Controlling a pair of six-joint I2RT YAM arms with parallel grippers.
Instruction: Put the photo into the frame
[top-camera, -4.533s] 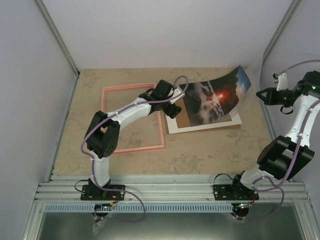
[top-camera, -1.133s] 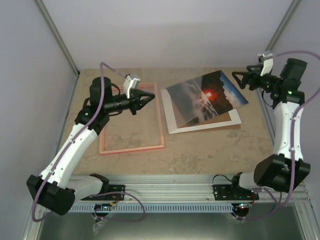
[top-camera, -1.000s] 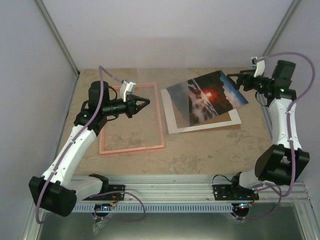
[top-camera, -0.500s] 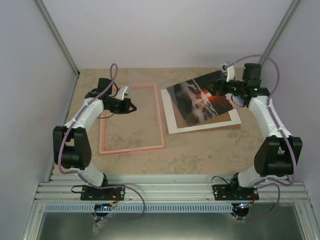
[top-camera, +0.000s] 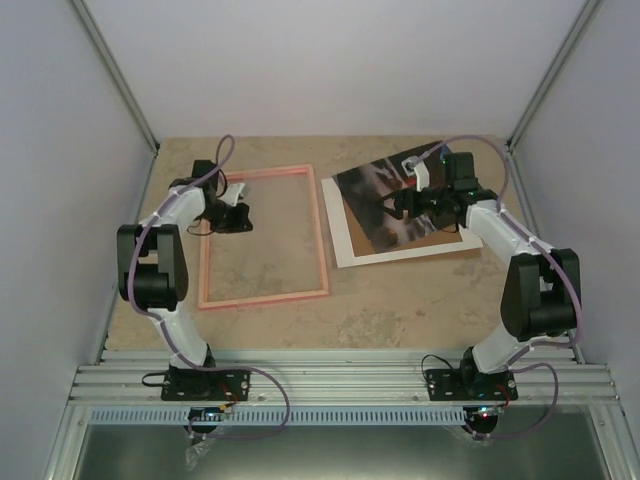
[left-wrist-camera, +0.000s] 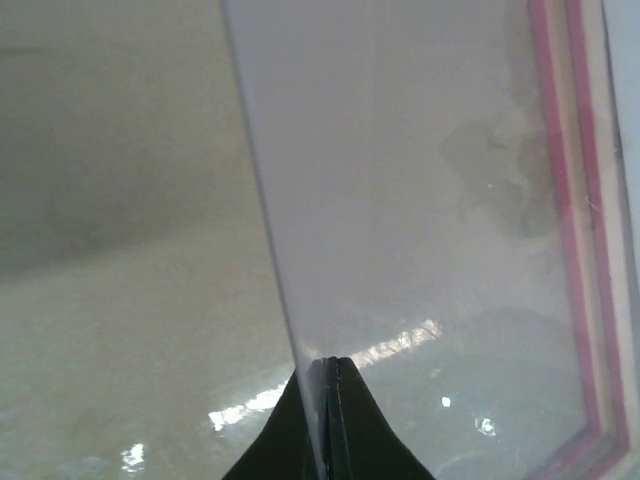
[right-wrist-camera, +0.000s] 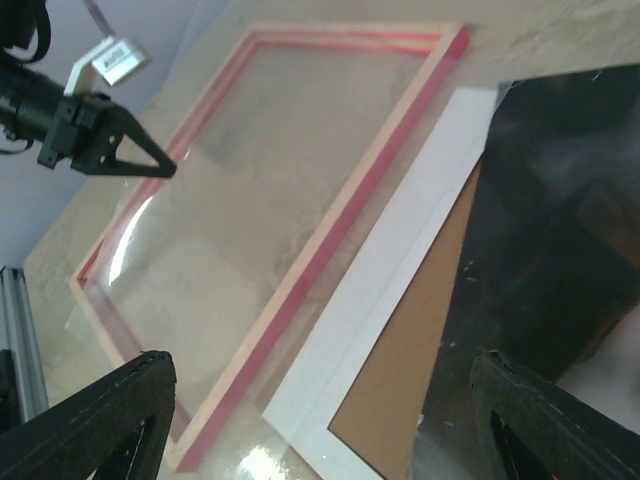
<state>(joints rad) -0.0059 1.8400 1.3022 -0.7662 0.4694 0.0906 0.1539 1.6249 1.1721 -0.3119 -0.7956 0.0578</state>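
The photo (top-camera: 372, 205) lies dark and glossy at the back right, on a white sheet (top-camera: 350, 250) and brown cardboard (top-camera: 472, 241); my right arm covers its right part. My right gripper (top-camera: 393, 206) hovers open above it. In the right wrist view the photo's (right-wrist-camera: 560, 220) left edge runs between the wide-apart fingers (right-wrist-camera: 150, 385). The pink frame (top-camera: 322, 240) lies flat at centre left. My left gripper (top-camera: 243, 220) sits over its left side, shut on the edge of a clear pane (left-wrist-camera: 400, 200), which slants up over the frame (left-wrist-camera: 570, 200).
White walls with metal corner posts (top-camera: 120, 90) close in the back and both sides. The aluminium rail (top-camera: 330, 385) with both arm bases runs along the near edge. Beige tabletop (top-camera: 400, 310) lies between the frame and the rail.
My right arm has swung in from the far right corner to above the photo, its jaws now opened wide. My left arm has pulled back leftward over the frame, now pinching the clear pane.
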